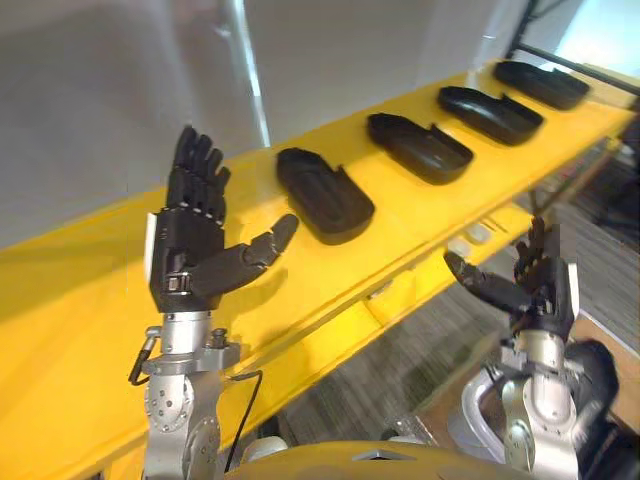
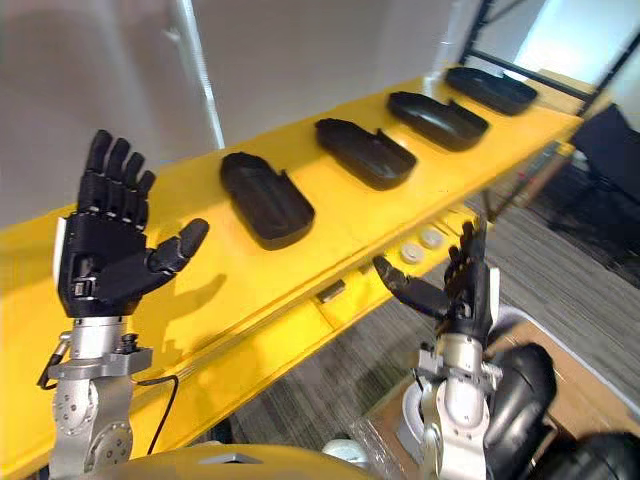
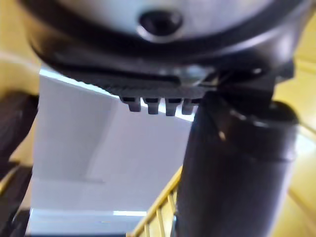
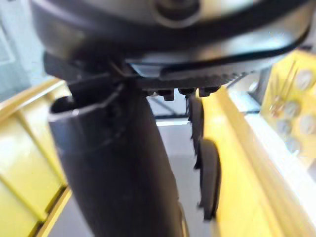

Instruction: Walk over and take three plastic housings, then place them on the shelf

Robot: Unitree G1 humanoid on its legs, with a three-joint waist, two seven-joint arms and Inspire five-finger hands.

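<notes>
Head stereo pair, downward over shelf (image 1: 80,300)

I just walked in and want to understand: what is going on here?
A humanoid robot faces a long yellow surface where four black shallow plastic housings lie in a row. Its left hand is raised open near the nearest housing; its right hand, also open, is lower, before the surface's edge. Neither holds anything.

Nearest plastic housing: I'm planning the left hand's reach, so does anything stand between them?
Nothing visible does. The left hand is raised and open, and the nearest housing lies just past its thumb on the yellow surface, with bare yellow between them.
</notes>
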